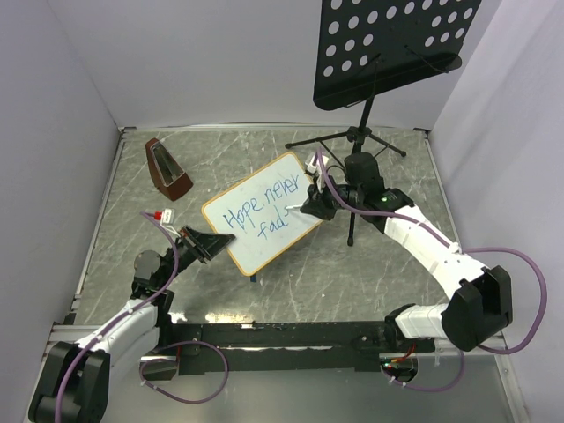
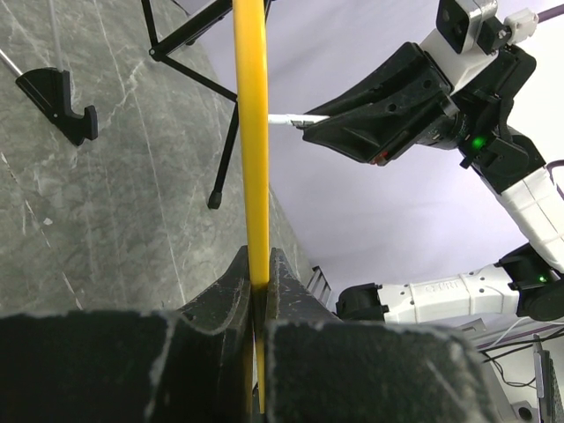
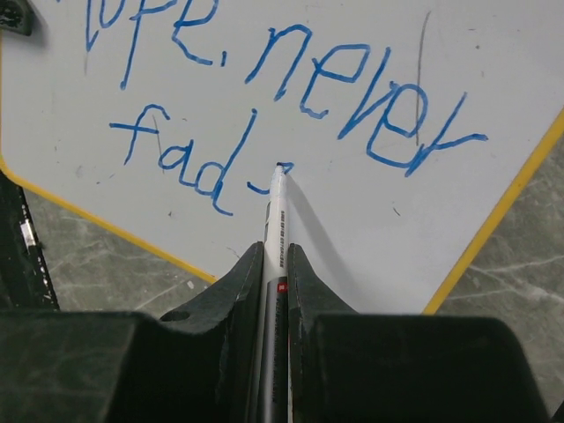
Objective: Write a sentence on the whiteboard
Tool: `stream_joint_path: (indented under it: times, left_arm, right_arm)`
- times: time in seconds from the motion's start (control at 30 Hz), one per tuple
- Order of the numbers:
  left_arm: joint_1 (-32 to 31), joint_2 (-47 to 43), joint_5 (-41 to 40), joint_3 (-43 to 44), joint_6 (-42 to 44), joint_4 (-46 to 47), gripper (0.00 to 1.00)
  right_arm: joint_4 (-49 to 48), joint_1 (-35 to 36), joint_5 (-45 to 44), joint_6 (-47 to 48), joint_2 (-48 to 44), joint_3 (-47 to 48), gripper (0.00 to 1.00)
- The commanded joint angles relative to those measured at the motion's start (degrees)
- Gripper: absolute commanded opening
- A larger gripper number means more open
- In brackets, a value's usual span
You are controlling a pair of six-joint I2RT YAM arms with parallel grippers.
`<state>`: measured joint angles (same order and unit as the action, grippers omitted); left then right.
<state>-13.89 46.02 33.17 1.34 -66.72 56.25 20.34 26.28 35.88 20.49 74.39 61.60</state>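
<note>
Holding the board: the left gripper (image 2: 257,269) is pinched tight on the whiteboard (image 1: 257,251), on its thin yellow edge.
Board: light, stiff, slippery face; held tilted above the middle of the table (image 1: 379,264); best grabbed by its frame.
Pen: the right gripper (image 3: 276,260) squeezes the pen (image 3: 276,207), with its tip just after "fad".
Words: the sentence (image 3: 291,97) reads "Hope never fad", not finished.

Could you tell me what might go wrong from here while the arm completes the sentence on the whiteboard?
1. The left gripper pinches only the whiteboard's edge, so marker pressure could twist the board or make it slip.
2. The right gripper works close to the music stand's tripod and might knock it.
</note>
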Motion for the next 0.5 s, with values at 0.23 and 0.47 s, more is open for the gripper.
stream_joint_path:
  times: [0.23,0.47]
  left_arm:
    - [0.1,-2.4,-1.3,-3.2,-0.8,9.1,0.01]
    - [0.1,-2.9,-1.4,-3.1,-0.5,8.3,0.01]
  right_arm:
    - [3.1,0.9,3.0,2.5,-3.1,-2.6,0.00]
    - [3.4,0.8,1.5,2.7,-4.6,-4.6,0.00]
